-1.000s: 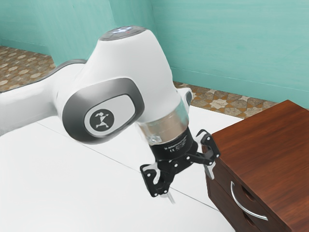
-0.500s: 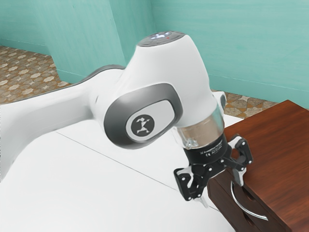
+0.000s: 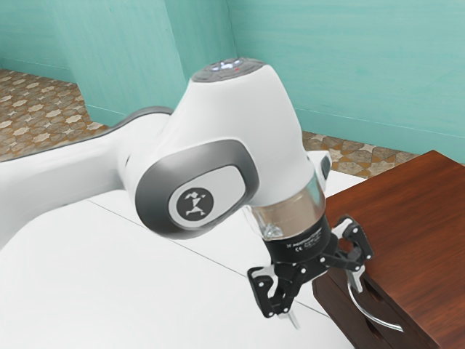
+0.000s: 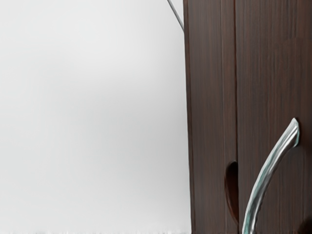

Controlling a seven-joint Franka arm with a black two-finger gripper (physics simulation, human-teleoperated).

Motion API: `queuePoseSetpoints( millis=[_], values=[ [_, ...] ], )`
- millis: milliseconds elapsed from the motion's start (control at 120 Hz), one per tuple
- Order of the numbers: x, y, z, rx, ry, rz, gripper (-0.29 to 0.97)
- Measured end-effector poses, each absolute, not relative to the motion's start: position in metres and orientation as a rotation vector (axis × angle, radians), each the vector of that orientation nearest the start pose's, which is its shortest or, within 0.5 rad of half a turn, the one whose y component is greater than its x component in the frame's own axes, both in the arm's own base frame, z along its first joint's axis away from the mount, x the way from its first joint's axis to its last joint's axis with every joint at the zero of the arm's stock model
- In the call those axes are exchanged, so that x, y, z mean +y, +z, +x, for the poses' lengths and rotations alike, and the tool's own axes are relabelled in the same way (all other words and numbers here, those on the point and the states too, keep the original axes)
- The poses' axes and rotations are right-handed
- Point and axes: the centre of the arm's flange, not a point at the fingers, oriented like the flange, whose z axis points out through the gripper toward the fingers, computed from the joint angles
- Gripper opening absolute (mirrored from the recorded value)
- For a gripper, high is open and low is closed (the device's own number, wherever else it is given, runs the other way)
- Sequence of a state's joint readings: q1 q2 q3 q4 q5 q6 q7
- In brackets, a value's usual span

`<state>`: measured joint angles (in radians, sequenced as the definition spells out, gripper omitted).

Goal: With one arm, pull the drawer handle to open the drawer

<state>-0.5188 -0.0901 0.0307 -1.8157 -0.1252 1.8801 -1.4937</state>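
The drawer (image 3: 330,305) is dark reddish-brown wood, low at the exterior view's right edge. A slim, curved silver handle (image 4: 267,183) bows out from its front, with dark recesses in the wood behind it. Whether it stands pulled out is unclear.

Simulated room of domestic look, rendered. Teal painted walls (image 3: 349,58) from 10 to 2 o'clock in exterior view, corner near 12. Ornate brown-and-cream floor tiles (image 3: 36,109) at 9 to 10 o'clock, again near 3 o'clock at wall foot. Dark wood drawer cabinet (image 3: 414,211) with curved metal handle (image 3: 370,313) at 4 o'clock: household furniture. Plain white table (image 3: 87,291) at 7 o'clock beneath white robot arm (image 3: 218,167): test-bench element.
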Motion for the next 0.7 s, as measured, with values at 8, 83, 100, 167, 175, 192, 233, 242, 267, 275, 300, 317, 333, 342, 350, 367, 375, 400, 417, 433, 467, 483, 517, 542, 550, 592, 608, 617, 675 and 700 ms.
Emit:
queuePoseSetpoints(
  millis=[8, 83, 100, 167, 175, 192, 233, 242, 267, 275, 300, 317, 333, 342, 350, 367, 375, 400, 417, 433, 467, 483, 517, 542, 550, 592, 608, 617, 675, 700],
  values=[
    [-0.266, 0.585, 0.481, -1.65, 0.033, -2.902, 0.68],
    [-0.266, 0.583, 0.482, -1.646, 0.028, -2.909, 0.68],
    [-0.266, 0.582, 0.482, -1.646, 0.026, -2.911, 0.68],
    [-0.266, 0.579, 0.483, -1.642, 0.023, -2.915, 0.68],
    [-0.266, 0.579, 0.483, -1.642, 0.023, -2.916, 0.68],
    [-0.266, 0.579, 0.483, -1.641, 0.021, -2.918, 0.68],
    [-0.267, 0.579, 0.484, -1.64, 0.016, -2.923, 0.68],
    [-0.267, 0.578, 0.484, -1.639, 0.016, -2.924, 0.68],
    [-0.267, 0.577, 0.484, -1.638, 0.014, -2.926, 0.68],
    [-0.267, 0.577, 0.484, -1.638, 0.014, -2.927, 0.68],
    [-0.267, 0.577, 0.485, -1.637, 0.012, -2.929, 0.68],
    [-0.268, 0.576, 0.485, -1.637, 0.011, -2.93, 0.67],
    [-0.268, 0.576, 0.485, -1.637, 0.009, -2.932, 0.65],
    [-0.268, 0.576, 0.485, -1.637, 0.009, -2.932, 0.64],
    [-0.268, 0.576, 0.485, -1.636, 0.008, -2.933, 0.64],
    [-0.268, 0.576, 0.486, -1.636, 0.007, -2.934, 0.62],
    [-0.268, 0.575, 0.486, -1.636, 0.007, -2.935, 0.61],
    [-0.269, 0.574, 0.486, -1.634, 0.007, -2.935, 0.58],
    [-0.269, 0.574, 0.487, -1.634, 0.007, -2.936, 0.56],
    [-0.269, 0.573, 0.487, -1.633, 0.006, -2.936, 0.54],
    [-0.27, 0.573, 0.487, -1.632, 0.005, -2.938, 0.51],
    [-0.27, 0.573, 0.487, -1.632, 0.004, -2.939, 0.49],
    [-0.27, 0.573, 0.488, -1.631, 0.003, -2.94, 0.46],
    [-0.27, 0.572, 0.488, -1.63, 0.002, -2.941, 0.45],
    [-0.27, 0.572, 0.488, -1.63, 0.002, -2.942, 0.44],
    [-0.271, 0.571, 0.489, -1.628, -0.001, -2.944, 0.42],
    [-0.272, 0.57, 0.49, -1.627, -0.002, -2.945, 0.41],
    [-0.272, 0.57, 0.49, -1.627, -0.003, -2.946, 0.41],
    [-0.274, 0.568, 0.491, -1.623, -0.006, -2.95, 0.39],
    [-0.274, 0.568, 0.492, -1.621, -0.008, -2.952, 0.38]
  ],
)
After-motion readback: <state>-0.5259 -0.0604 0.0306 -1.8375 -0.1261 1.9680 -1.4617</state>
